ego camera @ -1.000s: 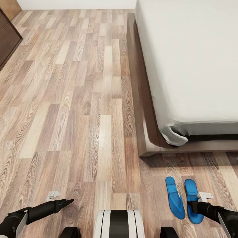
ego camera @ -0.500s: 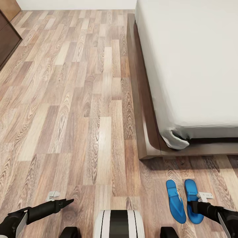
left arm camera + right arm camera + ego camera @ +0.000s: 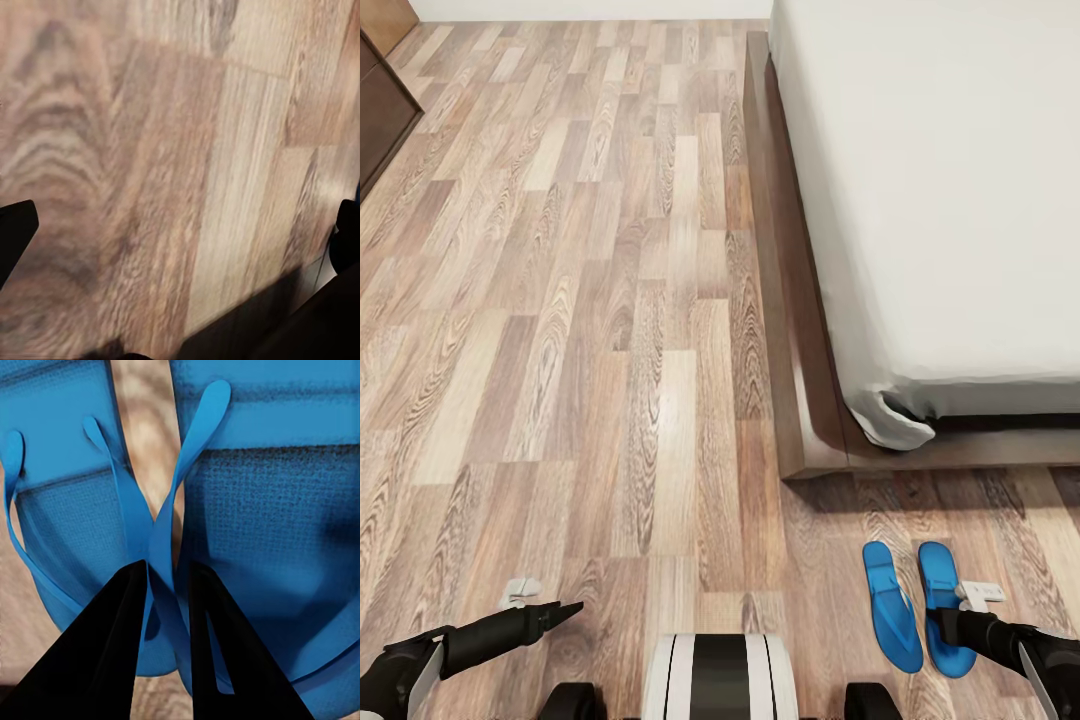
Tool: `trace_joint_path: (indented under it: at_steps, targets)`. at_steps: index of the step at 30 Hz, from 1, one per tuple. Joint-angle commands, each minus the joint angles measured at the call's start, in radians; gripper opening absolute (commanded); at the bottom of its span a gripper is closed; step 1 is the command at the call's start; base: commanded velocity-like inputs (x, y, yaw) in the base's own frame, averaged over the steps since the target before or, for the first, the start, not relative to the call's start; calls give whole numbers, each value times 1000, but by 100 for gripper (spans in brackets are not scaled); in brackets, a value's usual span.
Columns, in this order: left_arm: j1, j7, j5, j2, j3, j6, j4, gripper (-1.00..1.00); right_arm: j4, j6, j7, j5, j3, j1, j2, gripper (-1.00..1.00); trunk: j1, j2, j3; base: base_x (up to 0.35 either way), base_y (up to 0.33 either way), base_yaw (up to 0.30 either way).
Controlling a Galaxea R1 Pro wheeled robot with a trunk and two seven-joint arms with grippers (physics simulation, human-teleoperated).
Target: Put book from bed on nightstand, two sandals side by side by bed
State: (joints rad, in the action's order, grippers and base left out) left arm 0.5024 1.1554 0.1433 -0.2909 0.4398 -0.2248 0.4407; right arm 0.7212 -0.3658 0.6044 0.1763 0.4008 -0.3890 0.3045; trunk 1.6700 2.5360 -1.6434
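Two blue sandals lie side by side on the wood floor just past the foot corner of the bed [image 3: 800, 330]: the left sandal [image 3: 888, 604] and the right sandal [image 3: 940, 575]. My right gripper [image 3: 946, 626] sits low over the right sandal. In the right wrist view its fingers [image 3: 112, 645] stand close together, shut on that sandal's thong strap [image 3: 176, 502], with the other sandal [image 3: 60, 472] beside it. My left gripper [image 3: 568, 608] hovers open over bare floor, nothing between its fingers [image 3: 15, 232]. The book and the nightstand are out of view.
The white mattress [image 3: 940, 180] on its dark frame takes up the right side. A dark-brown dresser [image 3: 378, 115] stands at the far left. Wide wood-plank floor [image 3: 590, 330] lies between them. My base [image 3: 718, 675] shows at the bottom.
The whole view has shifted slightly, so the camera moved. The right sandal's toe end now lines up with the left sandal's; a second ago it sat a little nearer me.
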Motion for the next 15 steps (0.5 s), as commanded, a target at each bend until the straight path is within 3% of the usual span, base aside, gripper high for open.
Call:
trace_joint_path:
  at_steps: [1, 15]
  targets:
    - [1, 7, 9, 1, 8, -11, 1, 100, 1, -4, 11, 9, 5, -1, -1, -100, 0, 0, -1, 0, 0, 0]
    - [1, 7, 9, 1, 8, -10, 1, 100, 1, -4, 11, 9, 5, -1, -1, -100, 0, 0, -1, 0, 0, 0]
